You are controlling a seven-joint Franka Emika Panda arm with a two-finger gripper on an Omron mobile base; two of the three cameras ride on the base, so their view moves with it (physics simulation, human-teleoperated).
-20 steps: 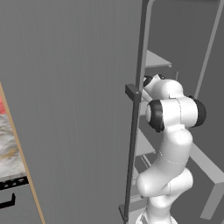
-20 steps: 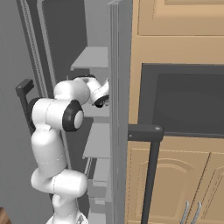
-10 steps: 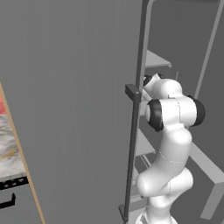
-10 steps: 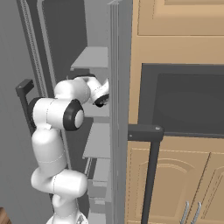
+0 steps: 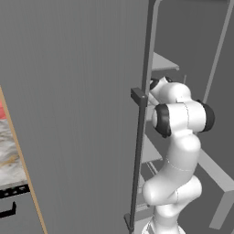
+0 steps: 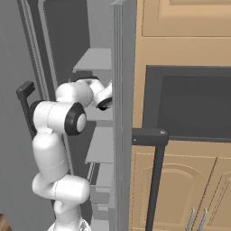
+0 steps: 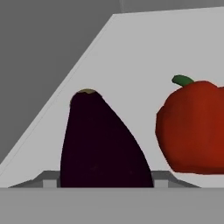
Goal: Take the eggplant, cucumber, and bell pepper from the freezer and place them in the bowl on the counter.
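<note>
1. Left base view has the freezer (image 5: pixel 82 109) as the biggest thing; its grey door stands open, with the bar handle (image 5: pixel 139 137) running down the door's edge, and the arm (image 5: pixel 176 151) reaches past that edge toward the shelves (image 6: pixel 101 144) inside.
2. Right base view sets the tan cabinets (image 6: pixel 185 180) just beside the freezer; the hand is tucked in at a middle shelf, behind the freezer's open door.
3. Progress, as a judgement: early; the door is open and the reach is made, yet no vegetable is lifted; eggplant, pepper and cucumber all remain to be carried to the bowl.
4. Hand view puts the eggplant (image 7: pixel 103 144) dead ahead and close on the pale shelf; its long axis runs away from the camera, narrow stem end at the far tip, fat end nearest.
5. Pepper (image 7: pixel 194 127) sits beside the eggplant, apart from it, green stem up.
6. Gripper: its jaws are spread open; the eggplant's near end lies between two small grey tabs at the frame's bottom.
</note>
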